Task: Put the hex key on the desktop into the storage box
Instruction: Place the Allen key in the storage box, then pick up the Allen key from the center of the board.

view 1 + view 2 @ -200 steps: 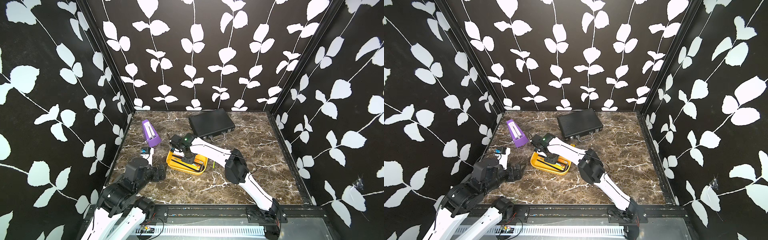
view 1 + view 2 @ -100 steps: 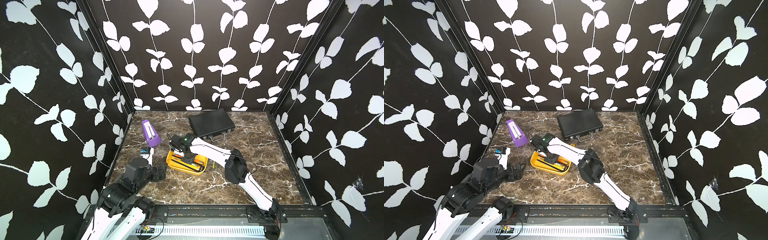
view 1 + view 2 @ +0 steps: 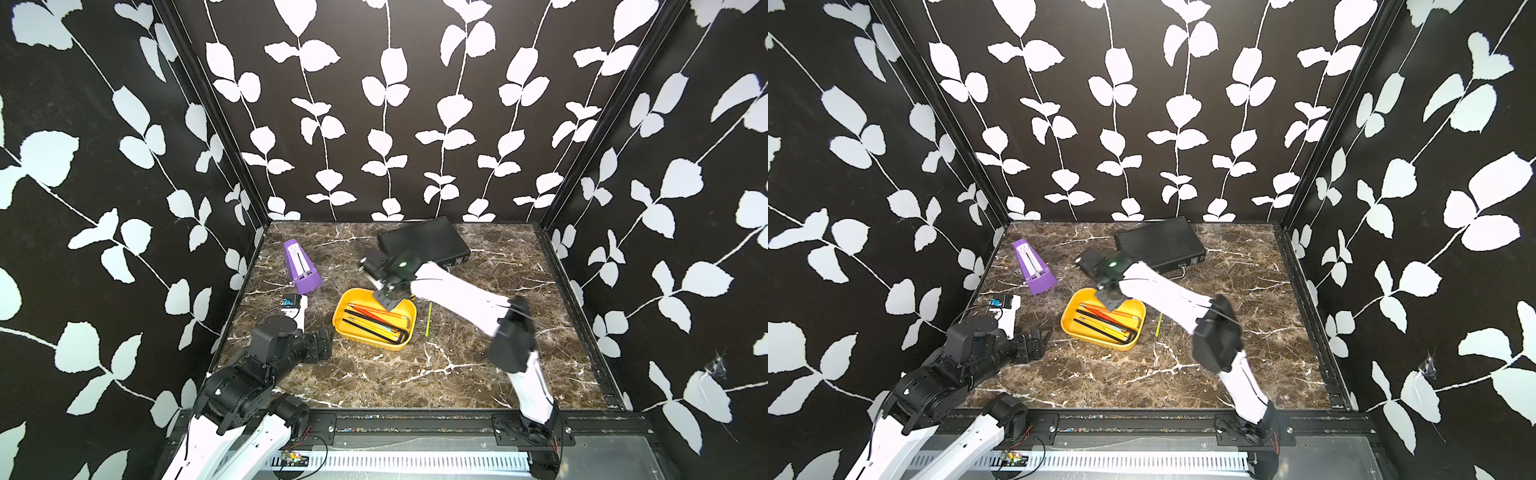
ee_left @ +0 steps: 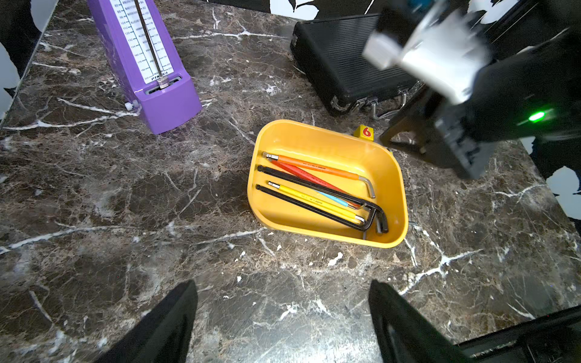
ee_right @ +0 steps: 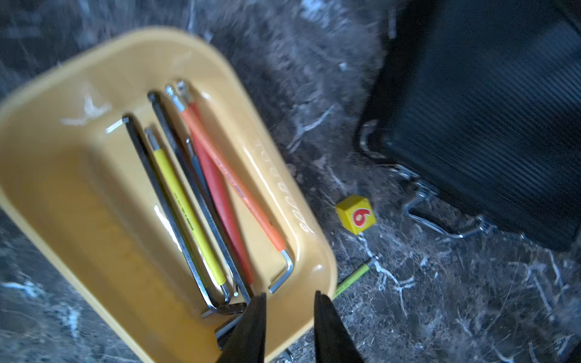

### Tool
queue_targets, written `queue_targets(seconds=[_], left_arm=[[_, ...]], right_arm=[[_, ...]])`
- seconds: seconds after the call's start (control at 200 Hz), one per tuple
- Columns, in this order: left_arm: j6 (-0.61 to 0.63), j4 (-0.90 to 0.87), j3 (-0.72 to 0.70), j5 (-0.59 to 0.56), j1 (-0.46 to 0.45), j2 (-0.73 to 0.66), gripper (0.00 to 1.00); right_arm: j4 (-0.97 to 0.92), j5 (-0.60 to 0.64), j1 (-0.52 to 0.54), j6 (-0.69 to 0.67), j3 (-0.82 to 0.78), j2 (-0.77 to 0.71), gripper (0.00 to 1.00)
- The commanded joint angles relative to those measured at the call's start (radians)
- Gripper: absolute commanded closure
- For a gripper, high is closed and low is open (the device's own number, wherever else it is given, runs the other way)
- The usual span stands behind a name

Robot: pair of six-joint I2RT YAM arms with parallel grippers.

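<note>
Left gripper [image 4: 281, 284], nearest the front, stands spread wide and empty over the desktop [image 4: 125, 204], finger bases cut off. Beyond it, the storage box [image 4: 314, 135] holds several hex keys [image 4: 317, 167]. Right gripper [image 5: 289, 296], motion-blurred, hangs above the box rim, slightly parted, pinching nothing. One green hex key [image 5: 353, 278] lies on the marble just beside the box, its near end hidden.

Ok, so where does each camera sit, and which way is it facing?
Top views: high over the front rail, facing down and back across the desktop; left gripper and right gripper both show.
Left wrist: behind the left gripper, facing the storage box; its parted fingers show, plus the blurred right gripper.
Right wrist: behind the right gripper, looking down into the storage box; its fingertips show.
Shared: both wrist views show the storage box, the yellow cube and the black case.
</note>
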Motion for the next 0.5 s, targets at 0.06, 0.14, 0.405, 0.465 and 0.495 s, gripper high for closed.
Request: queue_targets(seconds=[0.06, 0.14, 0.405, 0.465, 0.495], left_arm=[[0.006, 0.019, -0.013, 0.001, -0.003, 0.004, 0.14], [0.006, 0.022, -0.014, 0.0, -0.004, 0.002, 0.14], [0.005, 0.025, -0.015, 0.004, -0.003, -0.003, 0.14], [0.005, 0.023, -0.014, 0.004, -0.004, -0.006, 0.14], [0.005, 0.023, -0.015, 0.004, -0.004, -0.007, 0.13]], right_arm=[[0.087, -0.003, -0.105, 0.421, -0.235, -0.147, 0.76], [0.087, -0.059, -0.154, 0.564, -0.342, -0.191, 0.77], [-0.063, -0.145, -0.181, 0.728, -0.387, -0.102, 0.73], [-0.047, -0.169, -0.181, 0.743, -0.402, -0.079, 0.73], [-0.039, -0.174, -0.181, 0.747, -0.408, -0.067, 0.73]])
